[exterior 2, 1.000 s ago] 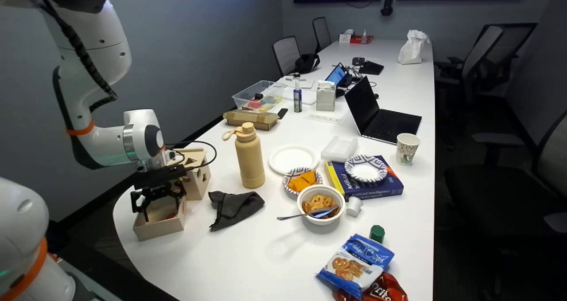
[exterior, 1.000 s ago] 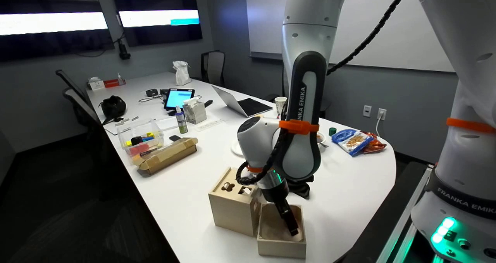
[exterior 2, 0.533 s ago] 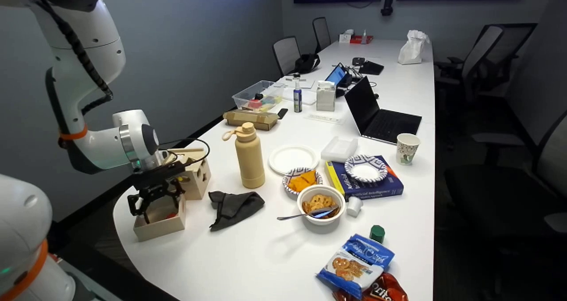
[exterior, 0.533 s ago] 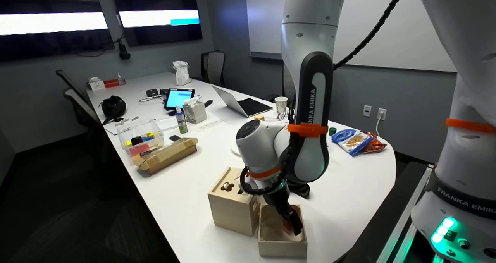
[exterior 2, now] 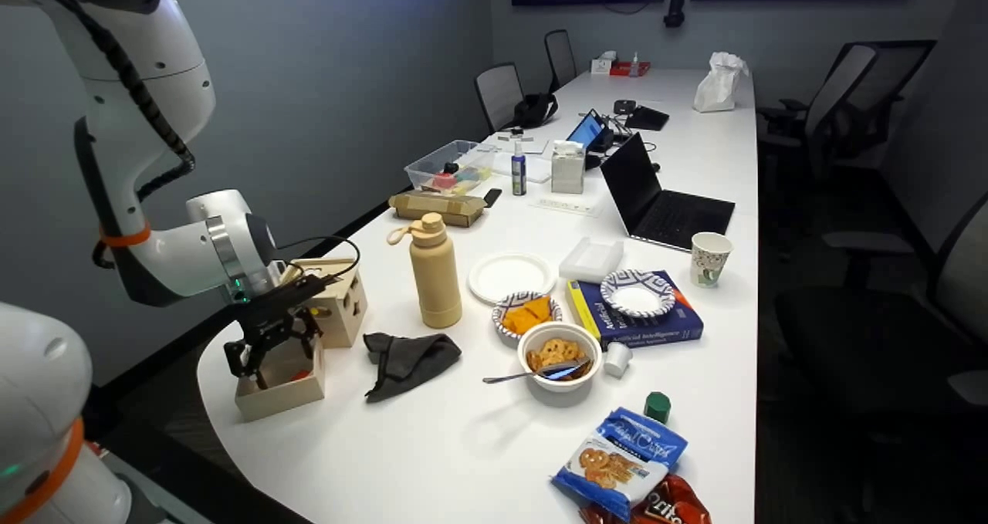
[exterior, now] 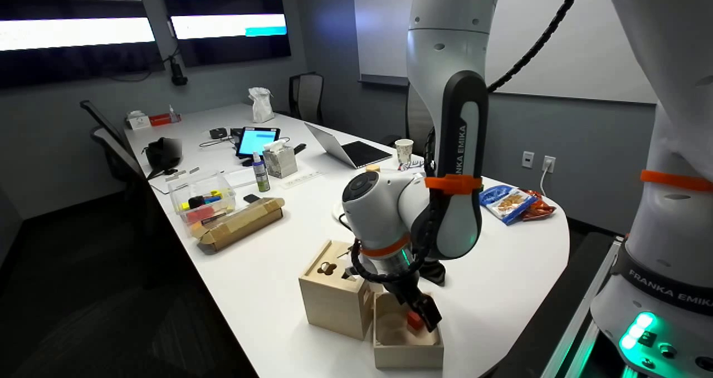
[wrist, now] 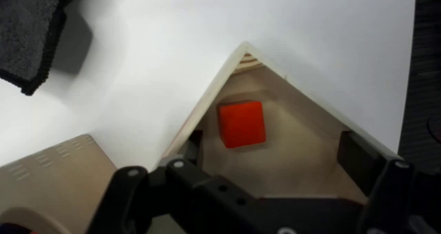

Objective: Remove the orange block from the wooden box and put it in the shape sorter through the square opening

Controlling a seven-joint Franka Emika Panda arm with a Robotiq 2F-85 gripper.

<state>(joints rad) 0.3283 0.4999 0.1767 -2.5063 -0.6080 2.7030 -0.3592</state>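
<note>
One orange block (wrist: 243, 124), cubic, bright, reddish

It's dim in here; round green lamps (exterior: 635, 331) glare on the white robot base (exterior: 674, 322), and the square, open-topped, pale wooden box (wrist: 293, 160) lies shaded inside.

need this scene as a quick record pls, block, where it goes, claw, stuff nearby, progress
target: orange block, on the floor of the wooden box, near one corner
goal: shape sorter, close beside the wooden box; whether they touch is unclear
grasp: claw open at the wooden box, nothing held
nearby: dark folded cloth and upright tan bottle, on the white table
progress: orange block not yet picked up
</note>
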